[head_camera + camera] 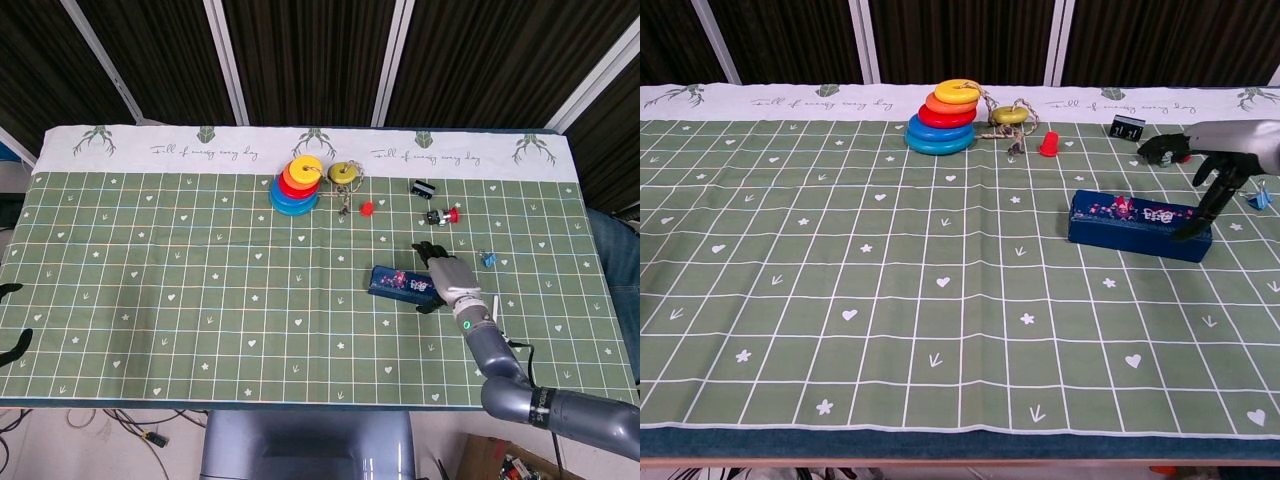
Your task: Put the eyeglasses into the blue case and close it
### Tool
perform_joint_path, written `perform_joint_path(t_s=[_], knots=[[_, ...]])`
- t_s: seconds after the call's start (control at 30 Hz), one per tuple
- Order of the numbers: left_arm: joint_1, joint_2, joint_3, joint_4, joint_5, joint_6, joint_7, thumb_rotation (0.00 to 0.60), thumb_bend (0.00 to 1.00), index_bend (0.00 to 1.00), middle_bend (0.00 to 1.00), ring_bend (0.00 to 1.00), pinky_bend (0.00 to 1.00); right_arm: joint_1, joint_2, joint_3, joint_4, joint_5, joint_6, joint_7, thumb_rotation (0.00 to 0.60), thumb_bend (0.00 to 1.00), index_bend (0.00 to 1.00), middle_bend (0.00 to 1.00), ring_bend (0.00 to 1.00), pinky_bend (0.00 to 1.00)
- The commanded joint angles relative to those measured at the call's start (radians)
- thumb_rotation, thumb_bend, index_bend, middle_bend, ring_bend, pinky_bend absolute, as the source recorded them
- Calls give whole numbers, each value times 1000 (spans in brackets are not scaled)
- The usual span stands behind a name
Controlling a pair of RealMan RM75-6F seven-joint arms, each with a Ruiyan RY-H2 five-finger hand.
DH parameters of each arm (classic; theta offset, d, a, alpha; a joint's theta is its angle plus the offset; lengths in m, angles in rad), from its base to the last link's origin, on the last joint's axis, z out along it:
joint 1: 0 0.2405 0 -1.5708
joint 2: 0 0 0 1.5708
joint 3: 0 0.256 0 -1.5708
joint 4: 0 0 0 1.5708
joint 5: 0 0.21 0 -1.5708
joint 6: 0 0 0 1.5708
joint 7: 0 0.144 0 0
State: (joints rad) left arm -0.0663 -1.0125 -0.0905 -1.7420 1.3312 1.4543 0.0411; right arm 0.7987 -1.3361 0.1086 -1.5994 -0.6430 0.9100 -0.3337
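Blue case [1138,226] lies shut right of the counter's middle, glasses presumably inside. Right hand [1212,172] hovers at its far end, fingers spread, holding nothing, probably letting go.

The head view looks steeply down over the whole table [200,300]; the chest view sits low, nearer, facing across it. Both share the ring stack [296,185].
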Motion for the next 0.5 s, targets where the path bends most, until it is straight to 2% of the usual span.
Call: perform_joint_path(t_s=[0.03,0.27,0.4,0.5], knots=[[1,0,0,0,1,2,-1,600,309,237,7,0,0,-128,59,-38,-109,-182,170,91,600,124,0,17,36,208],[2,-3,1,0,11,10,3,600,309,220,7,0,0,-363,88,-181,-149,-526,459,241,600,124,0,17,36,208],[3,-4,2,1,15,13,4,600,309,209,7,0,0,-466,71,-243,-105,-630,581,240,600,124,0,17,36,208],[4,-6,2,4,20,18,7,600,309,208,7,0,0,-533,43,-254,-78,-656,657,224,600,124,0,17,36,207]])
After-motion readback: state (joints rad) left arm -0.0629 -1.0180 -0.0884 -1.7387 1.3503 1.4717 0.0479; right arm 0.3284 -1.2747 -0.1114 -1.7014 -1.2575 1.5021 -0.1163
